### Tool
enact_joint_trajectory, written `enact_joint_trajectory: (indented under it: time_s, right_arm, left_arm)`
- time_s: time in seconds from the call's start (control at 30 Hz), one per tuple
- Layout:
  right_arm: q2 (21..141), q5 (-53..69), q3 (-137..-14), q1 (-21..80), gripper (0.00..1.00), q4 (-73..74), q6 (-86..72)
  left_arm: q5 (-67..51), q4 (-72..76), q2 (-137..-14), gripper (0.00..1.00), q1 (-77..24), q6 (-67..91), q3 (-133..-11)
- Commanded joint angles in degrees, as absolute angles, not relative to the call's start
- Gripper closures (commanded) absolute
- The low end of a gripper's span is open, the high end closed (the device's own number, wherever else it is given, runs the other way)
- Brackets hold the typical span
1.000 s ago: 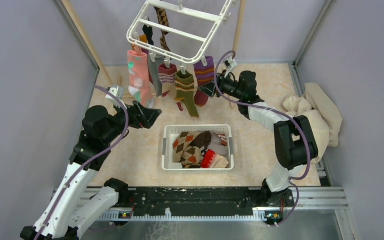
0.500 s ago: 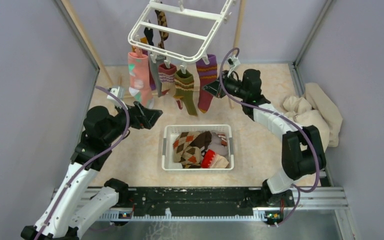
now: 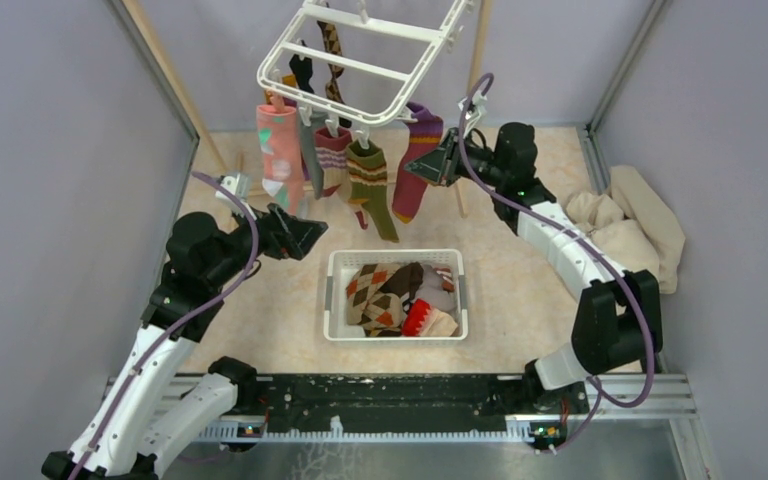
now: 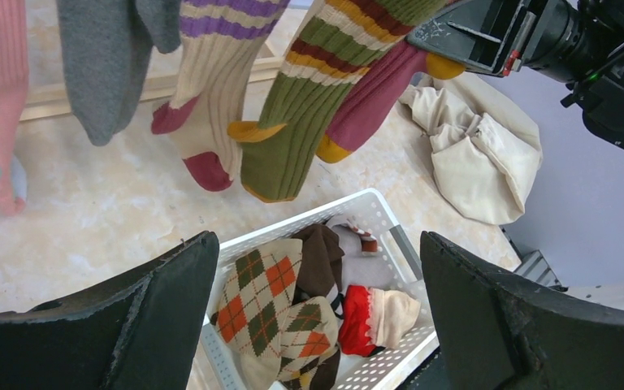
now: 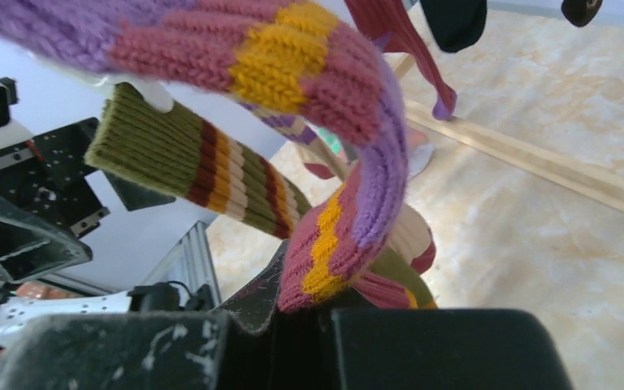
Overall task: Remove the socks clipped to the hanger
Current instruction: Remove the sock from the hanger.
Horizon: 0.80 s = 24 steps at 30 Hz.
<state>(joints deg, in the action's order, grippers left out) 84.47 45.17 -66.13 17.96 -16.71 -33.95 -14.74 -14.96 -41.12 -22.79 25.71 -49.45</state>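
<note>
The socks (image 3: pixel 332 158) hang in a row from clips along the near rim of the white hanger (image 3: pixel 352 60), which is tilted above the far half of the table (image 3: pixel 520 270). From left to right they are pink, grey, maroon-striped, olive-striped (image 3: pixel 370 180) and purple (image 3: pixel 415 160), and two darker ones dangle from the far side. The purple sock is drawn sideways, its top appearing to sit at the hanger's corner clip and its middle pinched in the right gripper (image 3: pixel 432 167), whose jaws are closed on the knit.

These are light, soft, stretchy things. They give before a clip lets go, so a hold near the cuff, just below the clip, should pass the pull on better than one at the toe. The hanger itself hangs free and will likely swing with any tug.

The left gripper (image 3: pixel 298 232) is wide open and holds nothing. It sits just below the pink sock (image 3: pixel 278 150).

Under the row stands a white slotted basket (image 3: pixel 396 254) with several socks in it. A beige cloth heap (image 3: pixel 640 230) lies well apart at the right edge.
</note>
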Motion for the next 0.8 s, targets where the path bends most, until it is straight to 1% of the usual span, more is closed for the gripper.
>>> enact_joint_trajectory:
  time_s: [0.0,0.17,0.37,0.77]
  right_arm:
    - [81.62,49.66,-68.93,16.48,0.98,-17.83,-39.72]
    - [81.21,53.94,-69.10,14.92,0.99,-17.97,-44.14]
    - [80.51,57.42,-68.84,14.33,0.99,-20.30,-48.13]
    - [82.34,62.73,-66.37,14.24,0.99,-41.57,-66.75]
  left_arm:
    - [-17.22,-12.91,-40.28,0.01,-23.09,25.93,-49.13]
    - [-18.76,-12.34,-40.13,0.01,-23.12,26.02,-49.07]
    - [-24.62,-10.67,-41.22,0.01,-23.11,25.63,-48.92]
    - [-28.21,-8.25,-40.65,0.01,-23.12,24.96,-48.27]
